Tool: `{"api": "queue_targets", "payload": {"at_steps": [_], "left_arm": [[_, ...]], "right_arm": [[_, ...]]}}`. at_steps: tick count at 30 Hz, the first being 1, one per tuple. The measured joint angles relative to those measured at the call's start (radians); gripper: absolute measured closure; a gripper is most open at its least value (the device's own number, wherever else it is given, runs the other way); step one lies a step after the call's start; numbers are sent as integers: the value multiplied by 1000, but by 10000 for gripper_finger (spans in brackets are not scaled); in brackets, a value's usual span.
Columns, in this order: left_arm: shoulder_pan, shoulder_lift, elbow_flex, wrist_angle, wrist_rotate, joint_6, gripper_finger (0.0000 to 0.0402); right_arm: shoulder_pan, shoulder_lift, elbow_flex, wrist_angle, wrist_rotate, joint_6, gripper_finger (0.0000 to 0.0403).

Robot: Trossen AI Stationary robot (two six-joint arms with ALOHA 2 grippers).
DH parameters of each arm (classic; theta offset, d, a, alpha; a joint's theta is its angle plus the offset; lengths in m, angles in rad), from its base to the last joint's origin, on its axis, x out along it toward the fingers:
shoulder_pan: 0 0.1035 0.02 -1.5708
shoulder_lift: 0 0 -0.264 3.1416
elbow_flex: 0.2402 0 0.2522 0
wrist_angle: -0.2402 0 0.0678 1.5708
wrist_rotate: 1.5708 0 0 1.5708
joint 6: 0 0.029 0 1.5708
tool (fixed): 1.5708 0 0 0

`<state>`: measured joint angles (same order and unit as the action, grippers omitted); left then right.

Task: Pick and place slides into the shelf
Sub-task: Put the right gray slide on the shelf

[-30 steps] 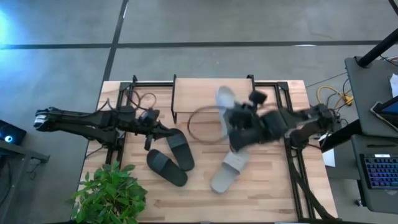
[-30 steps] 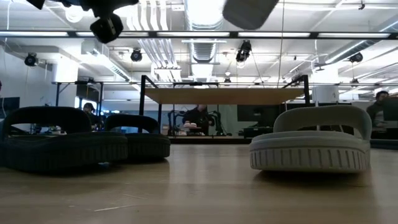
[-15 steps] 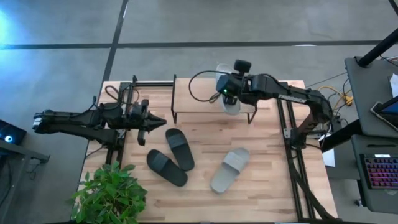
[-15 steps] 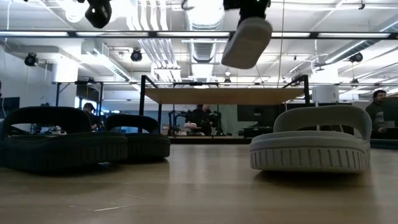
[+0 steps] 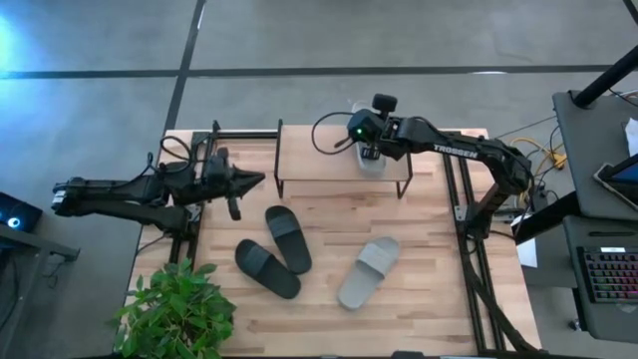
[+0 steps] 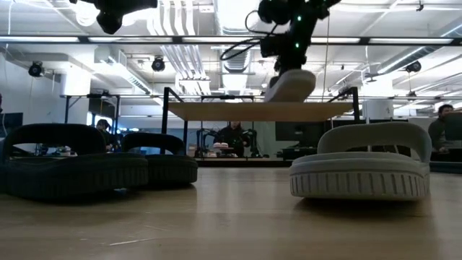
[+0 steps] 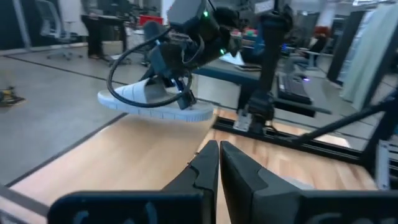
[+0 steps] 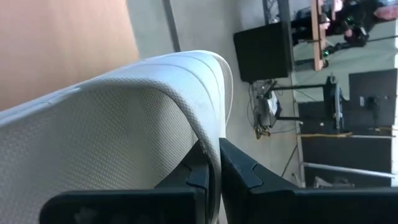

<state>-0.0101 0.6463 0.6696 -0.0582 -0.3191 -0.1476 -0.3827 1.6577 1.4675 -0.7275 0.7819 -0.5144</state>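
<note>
On top of the big light wooden tabletop point(image 5: 419, 299), near its far edge, stands the small low shelf with pale plank top and thin black metal legs point(image 5: 319, 160). Right arm reaches over the shelf's right end, and the right gripper point(image 5: 367, 140) is clamped on the strap of a light grey open-toe slide sandal point(image 5: 370, 160); the right wrist view shows both dark fingers pinching the strap edge. In the low view this sandal point(image 6: 290, 85) sits w/ one end touching the plank and the other end tilted up.

Risks, as I judge them: the sandal is close to the plank's right end and partly over the far edge, so if the fingers let go now it may tip off behind the shelf or off the end. Grip is only on a thin strap edge, so the sole can swing or slip out early. Also if the arm pushes down more, the light shelf could shift.

Left gripper point(image 5: 247, 182) hangs w/ fingers pressed together and empty, near the shelf's left end, waiting.

On the tabletop remain the two black matte slide sandals point(image 5: 279, 251), lying side by side, and the second light grey sandal point(image 5: 368, 271), well apart from the shelf. Placing the first one badly leaves less room for them.
</note>
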Motion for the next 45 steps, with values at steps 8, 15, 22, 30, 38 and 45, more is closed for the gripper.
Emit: {"api": "queue_targets", "payload": {"at_steps": [8,15,22,30,38,45], "left_arm": [[3,17,0,29,-35,-4,400],[3,36,0,34,-35,-26,400],[3,52,-1,36,-35,-32,400],[3,53,0,35,-34,-32,400],[3,47,0,36,-34,-30,400],[3,38,-3,33,-34,-30,400]], "right_arm": [[-9,-2,-39,3,-30,92,390],[12,-8,-78,7,-41,103,390],[34,-24,-85,-1,-40,122,390],[38,-24,-91,-3,-55,158,390],[38,-24,-99,-26,-125,220,380],[38,-23,-100,-32,-161,263,312]]}}
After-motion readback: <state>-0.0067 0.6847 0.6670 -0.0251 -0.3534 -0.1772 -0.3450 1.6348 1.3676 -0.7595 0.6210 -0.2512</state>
